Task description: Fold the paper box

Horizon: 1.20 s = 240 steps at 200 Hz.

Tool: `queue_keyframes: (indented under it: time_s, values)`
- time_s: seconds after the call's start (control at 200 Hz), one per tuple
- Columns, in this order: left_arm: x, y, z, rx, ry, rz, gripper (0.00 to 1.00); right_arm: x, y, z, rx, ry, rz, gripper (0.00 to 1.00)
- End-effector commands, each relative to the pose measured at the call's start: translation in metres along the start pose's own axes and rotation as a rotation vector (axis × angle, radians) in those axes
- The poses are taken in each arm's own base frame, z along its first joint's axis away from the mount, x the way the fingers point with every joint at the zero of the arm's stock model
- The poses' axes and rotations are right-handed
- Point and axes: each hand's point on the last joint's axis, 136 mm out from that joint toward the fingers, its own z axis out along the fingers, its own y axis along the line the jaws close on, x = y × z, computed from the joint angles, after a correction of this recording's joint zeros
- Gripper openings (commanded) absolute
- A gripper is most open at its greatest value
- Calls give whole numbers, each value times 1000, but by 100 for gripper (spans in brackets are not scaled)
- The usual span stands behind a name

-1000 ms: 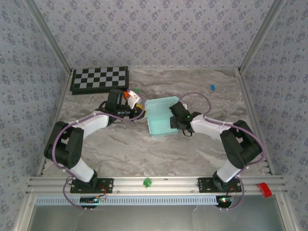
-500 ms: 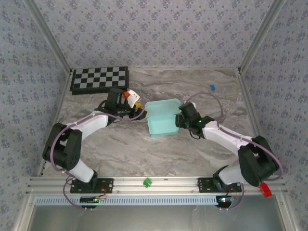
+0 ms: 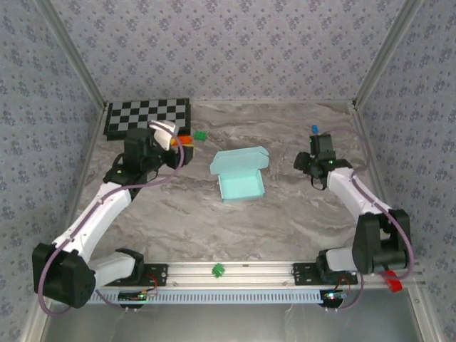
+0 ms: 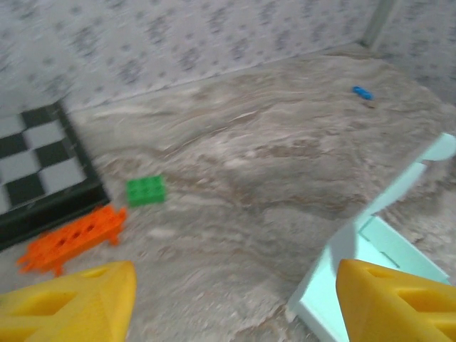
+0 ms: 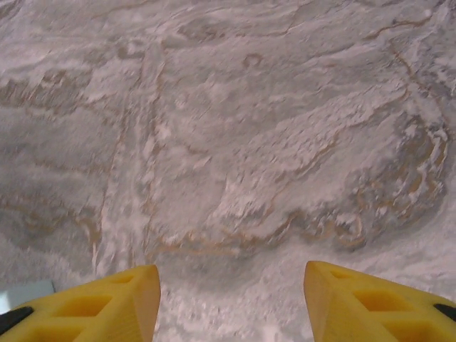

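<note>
Marble table [image 3: 285,214] carries a green brick [image 3: 200,135], an orange piece [image 3: 187,140] and the checkerboard [image 3: 147,117], all left of and behind your paper box [image 3: 241,178]. Your left gripper [image 4: 235,288] and right gripper [image 5: 231,285] gape empty. Both have drawn back from the box, which sits mid-table, lid ajar.

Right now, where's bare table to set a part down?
Widest bare patch: the near table between the box and the front rail. Also free: the far strip between the green brick and the blue piece. Crowded: the far-left corner, with checkerboard, orange piece and left arm.
</note>
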Motion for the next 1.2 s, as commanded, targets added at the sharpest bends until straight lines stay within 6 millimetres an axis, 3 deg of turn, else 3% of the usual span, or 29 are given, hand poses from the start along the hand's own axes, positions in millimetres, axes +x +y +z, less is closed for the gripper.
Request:
queue_keyframes:
  time_s: [0.0, 0.1, 0.27, 0.62, 0.805, 1.194]
  values:
    - [3, 30, -27, -156, 58, -160, 76, -18, 0, 8, -53, 51, 6, 53]
    - [11, 49, -44, -233, 92, -247, 80, -38, -8, 23, -37, 67, 7, 52]
    - [31, 60, -56, -264, 174, -271, 80, -80, -20, 49, 32, 69, 21, 51]
    - [52, 71, -44, -264, 186, -268, 81, -129, -36, 115, 88, 122, 59, 43]
    - [55, 69, -46, -254, 193, -275, 81, -131, -40, 145, 115, 194, 51, 37]
    - [53, 64, -50, -238, 175, -248, 82, -129, -41, 183, 122, 278, 57, 38]
